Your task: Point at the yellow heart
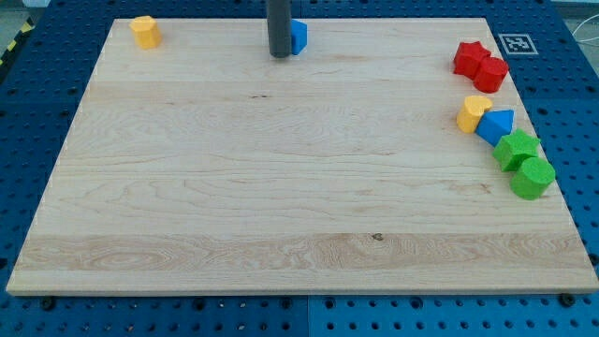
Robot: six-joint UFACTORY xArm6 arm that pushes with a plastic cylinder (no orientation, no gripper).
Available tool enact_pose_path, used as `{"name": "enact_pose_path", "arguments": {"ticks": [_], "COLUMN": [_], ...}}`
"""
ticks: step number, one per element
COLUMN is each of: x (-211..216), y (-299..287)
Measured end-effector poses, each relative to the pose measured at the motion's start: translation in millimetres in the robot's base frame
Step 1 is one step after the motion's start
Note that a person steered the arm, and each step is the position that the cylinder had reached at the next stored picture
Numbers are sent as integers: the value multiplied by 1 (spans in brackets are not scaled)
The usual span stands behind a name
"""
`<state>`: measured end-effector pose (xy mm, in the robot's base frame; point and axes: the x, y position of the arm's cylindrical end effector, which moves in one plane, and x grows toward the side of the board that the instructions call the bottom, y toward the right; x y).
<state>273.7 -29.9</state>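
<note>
The yellow heart (pixel 473 113) lies near the board's right edge and touches a blue triangle (pixel 496 124) on its right. My tip (pixel 279 55) rests on the board at the view's top centre, far to the left of the heart. The rod stands right against a blue block (pixel 298 36) and hides that block's left part, so I cannot make out its shape. A second yellow block (pixel 144 31), roughly a pentagon, sits in the top left corner.
A red star (pixel 471 57) and another red block (pixel 491 74) touch each other at the top right. A green star (pixel 517 149) and a green round block (pixel 533 178) lie below the blue triangle. The wooden board (pixel 281 187) sits on a blue pegboard.
</note>
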Motion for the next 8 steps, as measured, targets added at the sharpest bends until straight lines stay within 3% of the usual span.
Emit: {"name": "enact_pose_path", "arguments": {"ticks": [1,2,4,6,8], "x": [9,47,54,95,42], "y": [7,34,38,120,140]}}
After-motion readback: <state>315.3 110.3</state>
